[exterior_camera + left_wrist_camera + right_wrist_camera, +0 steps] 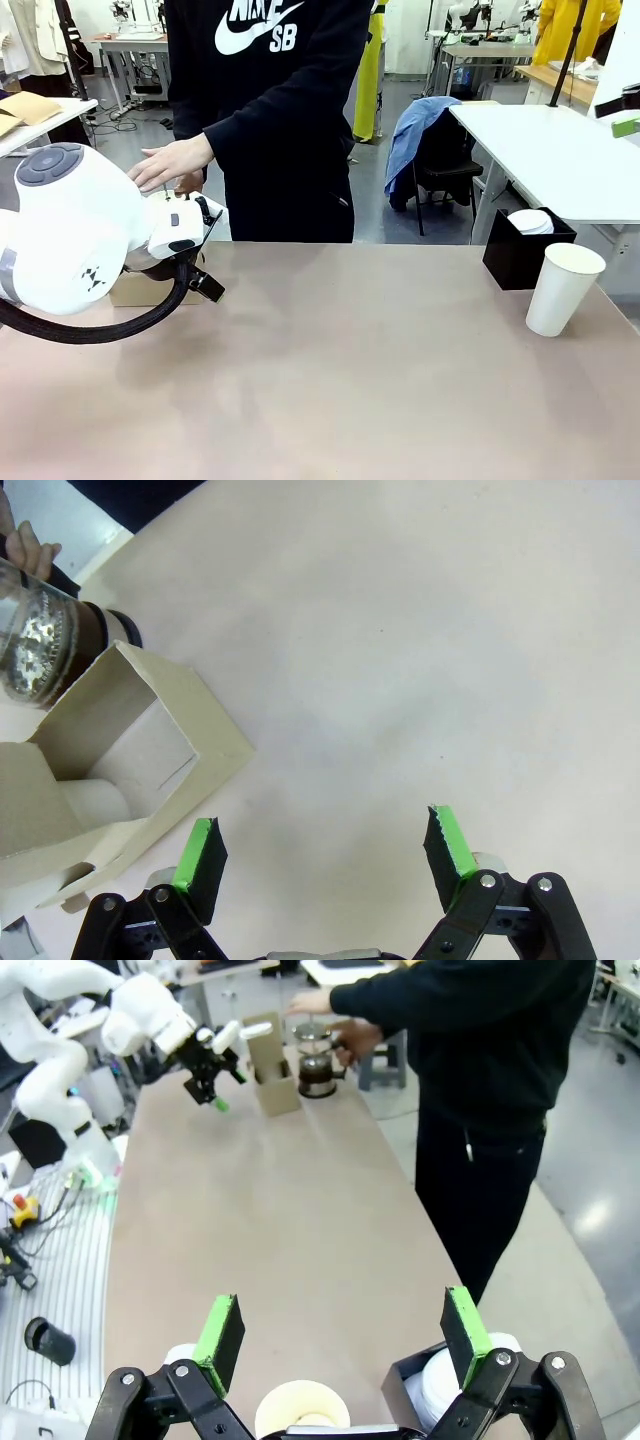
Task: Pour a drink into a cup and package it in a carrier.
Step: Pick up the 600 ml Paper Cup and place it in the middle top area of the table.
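Observation:
The brown cardboard carrier (120, 750) stands at the table's far left, partly hidden behind my left arm in the front view (140, 292). Just beyond it is the glass jug with the dark drink (317, 1072), and a person's hands rest on its lid and handle. My left gripper (325, 850) hangs open over bare table right beside the carrier, holding nothing. The white paper cup (563, 288) stands empty at the right edge. My right gripper (342, 1335) hovers open above the cup (300, 1410).
A black box (525, 250) holding white lids sits just behind the cup. The person (270, 120) in a black sweatshirt stands at the far edge, left of centre. The tan table top (350, 360) lies bare between the carrier and the cup.

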You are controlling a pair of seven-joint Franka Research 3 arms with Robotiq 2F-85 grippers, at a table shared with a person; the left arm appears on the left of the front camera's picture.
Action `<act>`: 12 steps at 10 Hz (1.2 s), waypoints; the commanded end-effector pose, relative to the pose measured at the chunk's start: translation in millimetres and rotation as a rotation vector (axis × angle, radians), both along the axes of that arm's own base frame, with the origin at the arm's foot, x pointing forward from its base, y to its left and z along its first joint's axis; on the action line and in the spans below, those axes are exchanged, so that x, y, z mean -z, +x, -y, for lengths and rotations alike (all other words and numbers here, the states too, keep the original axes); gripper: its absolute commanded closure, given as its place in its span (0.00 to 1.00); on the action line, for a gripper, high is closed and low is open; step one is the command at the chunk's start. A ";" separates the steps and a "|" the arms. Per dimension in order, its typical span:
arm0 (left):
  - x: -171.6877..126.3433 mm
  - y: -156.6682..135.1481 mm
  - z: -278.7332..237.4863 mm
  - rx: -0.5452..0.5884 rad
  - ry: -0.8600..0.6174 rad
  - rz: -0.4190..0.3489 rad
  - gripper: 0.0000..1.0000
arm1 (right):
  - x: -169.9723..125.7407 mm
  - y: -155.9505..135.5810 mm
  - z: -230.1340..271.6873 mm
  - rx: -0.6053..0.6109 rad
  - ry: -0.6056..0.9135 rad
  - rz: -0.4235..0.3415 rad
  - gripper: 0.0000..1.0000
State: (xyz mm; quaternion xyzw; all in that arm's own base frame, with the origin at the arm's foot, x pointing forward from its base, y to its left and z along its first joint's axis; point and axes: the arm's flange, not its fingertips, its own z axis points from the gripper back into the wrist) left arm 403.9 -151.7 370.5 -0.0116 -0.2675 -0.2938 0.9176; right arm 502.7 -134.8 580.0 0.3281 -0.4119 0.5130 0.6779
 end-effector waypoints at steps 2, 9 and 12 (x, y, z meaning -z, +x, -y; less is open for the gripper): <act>0.1 -0.1 -0.1 0.001 0.000 0.000 0.00 | 24.6 1.1 26.2 0.092 0.128 0.013 0.00; 0.1 -0.1 -0.1 0.001 0.000 0.000 0.00 | 257.9 -63.2 121.6 0.175 0.417 0.230 0.00; 0.1 -0.1 -0.1 0.001 0.000 0.000 0.00 | 317.6 -66.8 99.8 0.154 0.468 0.199 0.00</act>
